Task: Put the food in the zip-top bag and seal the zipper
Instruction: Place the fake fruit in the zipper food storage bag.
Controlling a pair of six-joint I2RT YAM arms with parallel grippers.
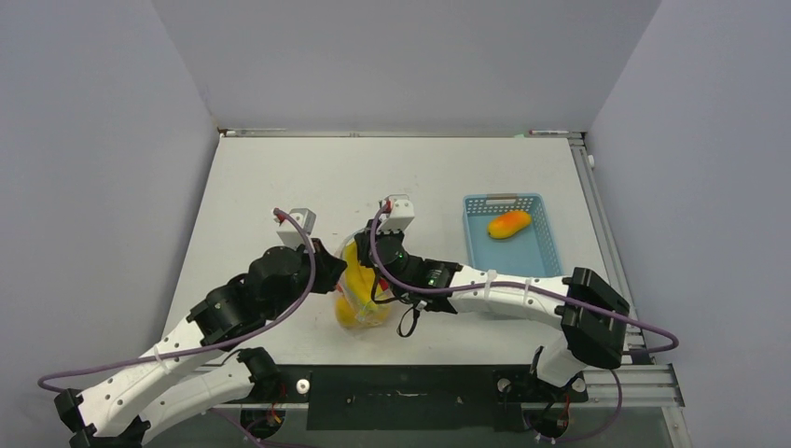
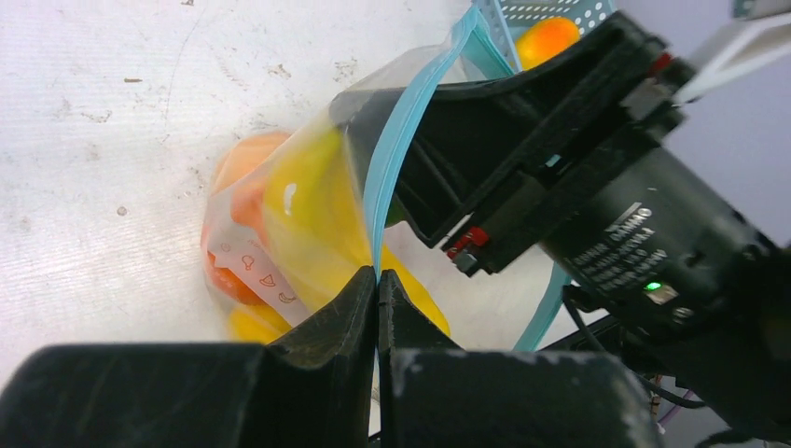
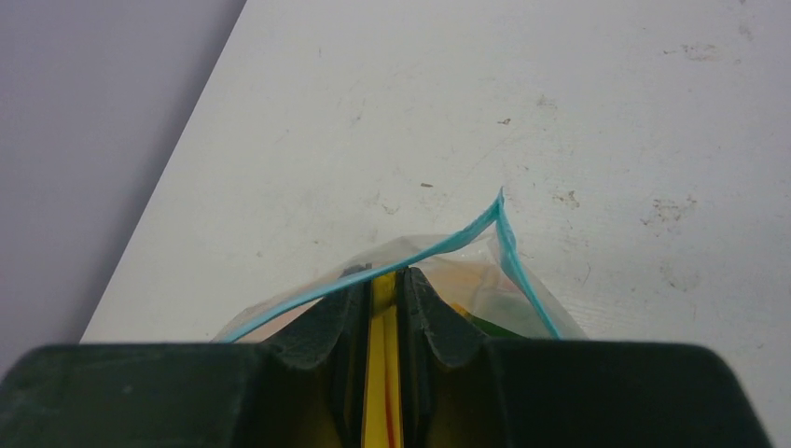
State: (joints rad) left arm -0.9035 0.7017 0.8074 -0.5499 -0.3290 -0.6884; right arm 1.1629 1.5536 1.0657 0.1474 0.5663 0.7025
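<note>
Left gripper (image 2: 376, 280) apparently clamps zipper, right gripper (image 3: 384, 280) holds yellow food inside open bag; scuffed white table (image 1: 280, 177), grey walls (image 1: 93, 140)

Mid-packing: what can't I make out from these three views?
- How far the zipper is open along its length: top view, the left gripper and right gripper cover it; wrist views show only stretches.
- Which fruits fill the zip-top bag: left wrist view, only yellow and orange blurs through crinkled plastic.
- Which yellow food the right gripper pinches: right wrist view, its fingers hide most of it.

light blue basket (image 1: 522, 259) | right side of white table (image 1: 280, 177) | grey walls (image 1: 93, 140)
</note>
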